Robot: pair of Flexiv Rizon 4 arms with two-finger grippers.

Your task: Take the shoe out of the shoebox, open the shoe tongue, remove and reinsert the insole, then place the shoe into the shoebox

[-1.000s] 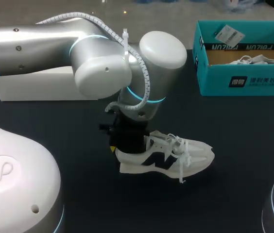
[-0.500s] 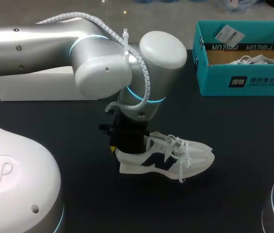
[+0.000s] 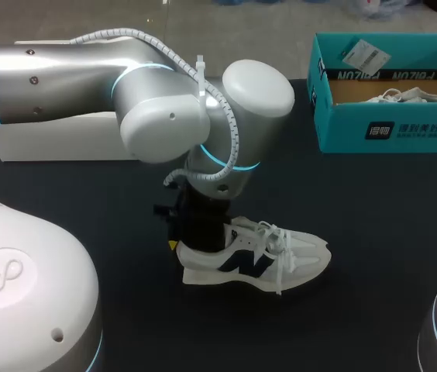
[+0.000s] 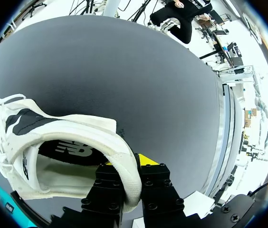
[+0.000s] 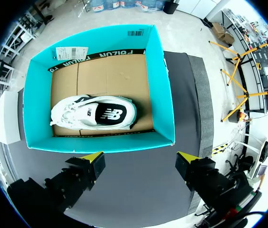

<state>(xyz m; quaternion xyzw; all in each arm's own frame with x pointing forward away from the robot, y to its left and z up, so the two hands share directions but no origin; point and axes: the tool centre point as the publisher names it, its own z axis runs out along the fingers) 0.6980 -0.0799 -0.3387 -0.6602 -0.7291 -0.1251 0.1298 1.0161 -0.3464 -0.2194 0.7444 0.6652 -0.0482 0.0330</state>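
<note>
1. At the left, our left arm (image 3: 48,74) reaches in over the dark table (image 3: 373,201). Our left gripper (image 4: 131,175) pinches the heel rim of the white shoe (image 3: 257,260), with one finger inside the opening and one outside, as the left wrist view shows.
2. The shoe sits near the middle of the table, heel to the left and toe to the right, well apart from the shoebox. We cannot tell whether its sole bears fully on the table.
3. We judge the shoe light, with a soft padded upper and a stiffer sole. The heel rim gives a firm hold for steadying it. The loose laces (image 3: 276,236) are floppy, and the tongue, which we cannot make out beneath them, would want a gentle pinch at its top edge. The insole (image 4: 72,151) is probably thin and bendy, and is best taken at its heel end.
4. At the far right stands the teal shoebox (image 3: 389,128), open, with a second shoe (image 5: 93,114) lying inside.
5. Our right gripper (image 5: 138,161) hangs above the table with the box ahead of its fingers, which are spread wide and hold nothing.
6. Since half a second ago, the left gripper and the shoe have shifted together a little nearer and leftward. The shoebox has not moved.
</note>
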